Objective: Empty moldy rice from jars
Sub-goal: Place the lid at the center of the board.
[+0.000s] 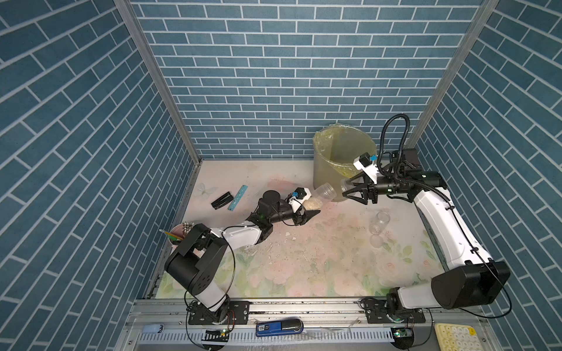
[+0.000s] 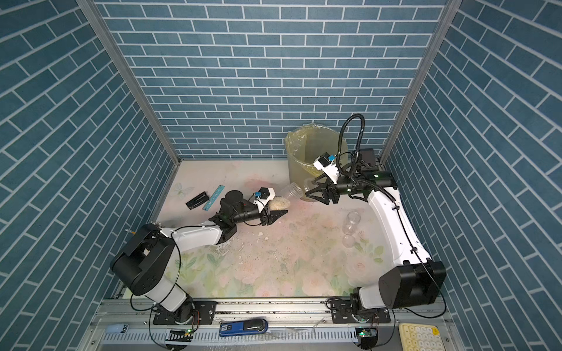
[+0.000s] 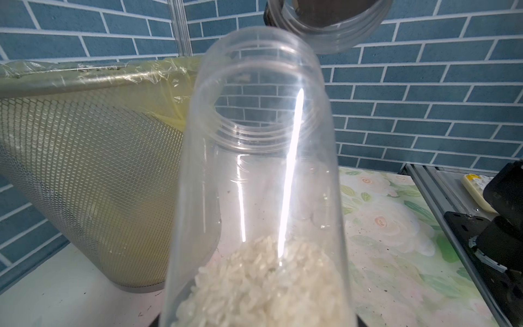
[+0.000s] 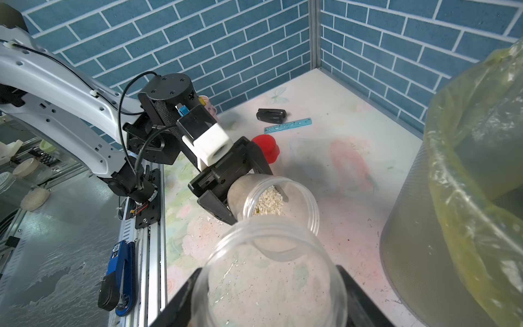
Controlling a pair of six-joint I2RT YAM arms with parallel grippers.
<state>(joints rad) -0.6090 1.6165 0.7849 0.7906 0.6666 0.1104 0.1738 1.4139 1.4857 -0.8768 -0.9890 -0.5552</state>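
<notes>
The left gripper (image 4: 246,196) clamps a smooth, clear cylindrical rice jar (image 3: 254,184) with its mouth pointing right. Clumpy, pale moldy rice (image 3: 263,283) is heaped at the jar's base. The right gripper (image 1: 346,187) is closed around an empty jar (image 4: 268,277) with a threaded neck, beside the mesh-textured, yellow-bagged bin (image 1: 325,170). A third jar (image 1: 379,221) sits on the table at the right.

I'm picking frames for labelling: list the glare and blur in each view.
Left wrist view: a white glare streak runs down the rice jar to the rice. Right wrist view: the second jar, nearest the lens, is soft, and the bin blurs at the edge. Both top views: evenly lit, no glare.
</notes>
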